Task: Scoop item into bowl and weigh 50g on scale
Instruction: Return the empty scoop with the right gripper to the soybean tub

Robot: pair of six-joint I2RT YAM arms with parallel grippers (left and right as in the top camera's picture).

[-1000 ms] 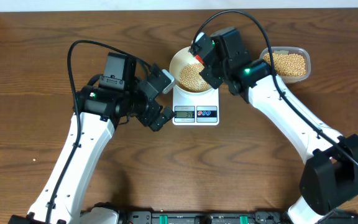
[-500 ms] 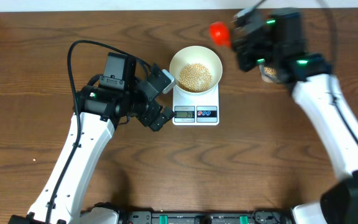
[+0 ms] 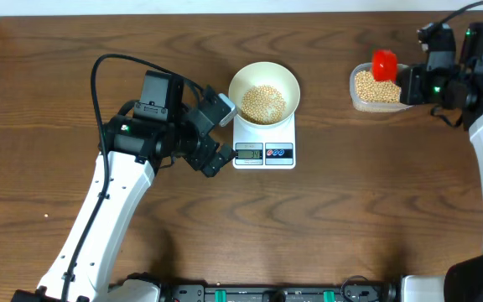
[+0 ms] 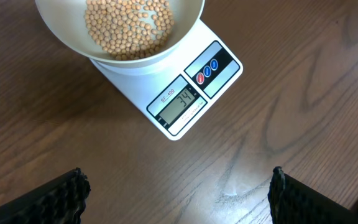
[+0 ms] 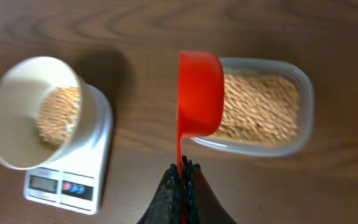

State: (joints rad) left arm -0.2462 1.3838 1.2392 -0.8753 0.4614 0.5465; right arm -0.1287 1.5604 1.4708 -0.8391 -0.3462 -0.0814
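Nearest the robot's base, the left gripper point(image 4: 179, 193) hangs well above the brown wooden table point(image 4: 303, 124) with its jaws spread wide and nothing between them, just beside the small flat white rectangular kitchen scale point(image 4: 129, 84). The scale's grey display point(image 4: 179, 106) reads thirty-four, so the job looks well along but short of fifty. On the scale sits the round plain white bowl point(image 3: 262, 71), holding a shallow heap of small round tan-yellow beans point(image 4: 126, 25). Farther off, to the right, the right gripper point(image 5: 182, 177) is pressed together on the thin handle of a red plastic scoop point(image 5: 200, 93), which hovers over the left end of the clear rounded-rectangular plastic tub point(image 5: 306, 93) where the rest of the beans lie; whether the scoop carries any I cannot tell. The main risk is overshoot: a full scoop tipped in at once would likely pass the target, so a part load trickled in seems wiser. Beans could also roll off during the long carry across bare table, the narrow handle might twist in the pinch, and a scoop resting on the bowl's rim would falsify the reading or shove the bowl off the scale
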